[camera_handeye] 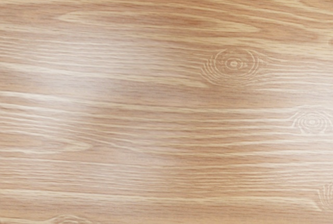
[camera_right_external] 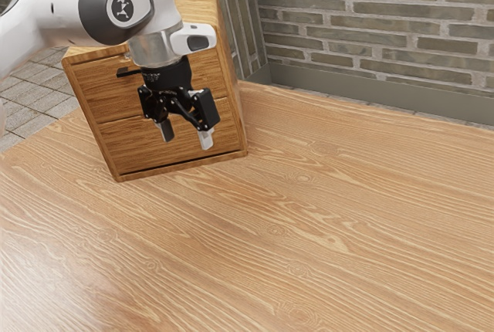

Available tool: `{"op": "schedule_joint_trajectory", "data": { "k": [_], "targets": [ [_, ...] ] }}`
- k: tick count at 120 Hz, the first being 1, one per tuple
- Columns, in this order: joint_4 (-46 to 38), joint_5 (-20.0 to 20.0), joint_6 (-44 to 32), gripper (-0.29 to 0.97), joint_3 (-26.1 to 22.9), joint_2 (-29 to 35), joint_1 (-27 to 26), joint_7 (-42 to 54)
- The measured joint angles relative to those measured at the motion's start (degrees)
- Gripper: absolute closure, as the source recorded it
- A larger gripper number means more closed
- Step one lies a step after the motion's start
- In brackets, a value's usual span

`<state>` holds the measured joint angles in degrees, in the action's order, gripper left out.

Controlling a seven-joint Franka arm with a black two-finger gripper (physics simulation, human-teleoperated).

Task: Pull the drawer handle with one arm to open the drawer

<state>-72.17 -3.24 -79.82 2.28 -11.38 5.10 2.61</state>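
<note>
Two drawer fronts make up the face of the wooden cabinet (camera_right_external: 228,77): the upper drawer (camera_right_external: 96,89) lies behind and above the jaws, the lower drawer (camera_right_external: 127,147) directly behind them. Both fronts sit flush with the cabinet frame, with no gap showing. The drawer handle (camera_right_external: 127,72) is black and mounted on the upper front. A short end of it projects past the hand toward the exterior view's left, higher than the fingertips, and the rest is covered by the hand. The gripper (camera_right_external: 185,140) hangs in front of the cabinet face with its fingers (camera_right_external: 165,133) pointing down at the table. The jaws stand apart with nothing between them. The fingertips are level with the lower front and clear of the handle; whether they touch the wood behind them cannot be told. The table (camera_right_external: 324,216) is wood-grained, carries the cabinet near its far corner, and extends below and forward of the jaws. In the wrist view the table (camera_handeye: 166,99) lies under the hand, showing its grain and knots. A brick wall (camera_right_external: 370,15) stands beyond the table's far edge, well apart from the jaws.
</note>
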Motion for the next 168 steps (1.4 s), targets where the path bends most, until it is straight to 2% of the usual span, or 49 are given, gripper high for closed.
{"op": "schedule_joint_trajectory", "data": {
  "k": [30,49,59,117,135,144,153,168],
  "targets": [
    [0.2,-0.6,0.4,0.0,0.1,-0.2,0.1,0.1],
    [9.1,-0.8,3.9,0.0,0.3,0.3,0.1,-0.1],
    [10.9,-0.8,6.1,0.0,0.3,1.1,0.1,-0.2],
    [10.7,0.1,10.1,0.0,-0.3,1.6,-0.9,-0.3],
    [7.6,0.6,11.1,0.0,-0.4,1.7,-2.6,-0.3],
    [6.1,0.9,11.3,0.0,1.7,2.2,-3.1,0.3],
    [0.7,1.5,9.8,0.0,5.8,5.0,-5.7,2.1],
    [-11.3,4.4,3.3,0.0,7.6,12.3,-8.5,6.5]
  ]
}}
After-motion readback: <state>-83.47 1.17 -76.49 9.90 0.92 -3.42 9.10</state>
